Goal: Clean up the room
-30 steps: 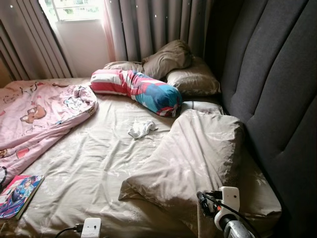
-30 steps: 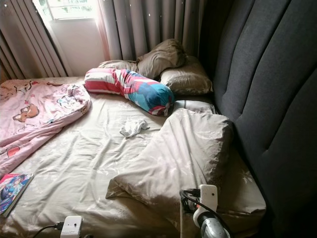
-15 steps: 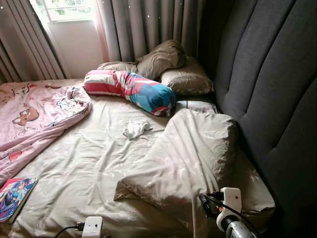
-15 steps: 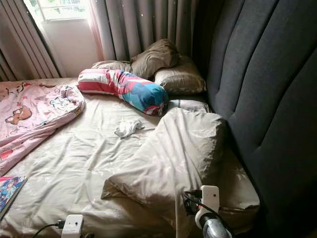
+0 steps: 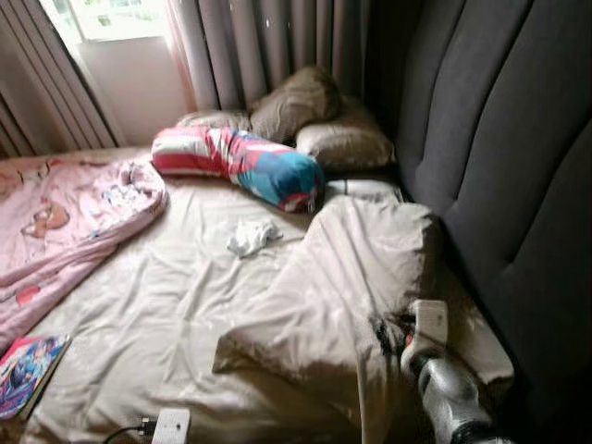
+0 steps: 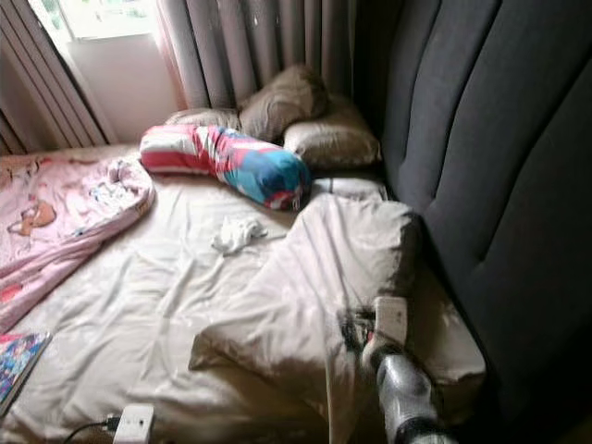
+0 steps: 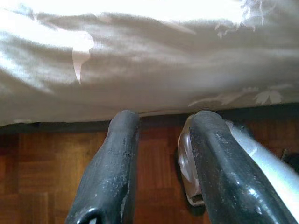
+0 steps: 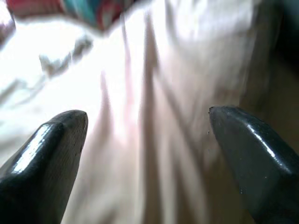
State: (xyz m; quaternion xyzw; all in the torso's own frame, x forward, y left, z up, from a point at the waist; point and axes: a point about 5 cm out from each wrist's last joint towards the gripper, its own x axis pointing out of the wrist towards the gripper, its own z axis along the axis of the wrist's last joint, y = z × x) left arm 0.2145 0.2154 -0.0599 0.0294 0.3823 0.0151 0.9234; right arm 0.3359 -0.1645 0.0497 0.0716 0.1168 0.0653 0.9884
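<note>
No readable text, label, brand or number showing anywhere. Book (image 5: 28,372) lying at bed corner showing cartoon cover art, any title too blurred to read. Pink blanket (image 5: 65,222) carrying cartoon prints, no legible words.

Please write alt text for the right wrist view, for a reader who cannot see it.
The right gripper, its two black fingers wide apart, hangs over a crumpled beige blanket. A striped bolster pillow lies blurred beyond it.

Dark padded headboard (image 5: 504,157) along the bed's right side. Grey curtains (image 5: 268,46) behind, bright window (image 5: 116,14) at upper left. Wooden parquet floor (image 7: 42,163) below the bed edge.
</note>
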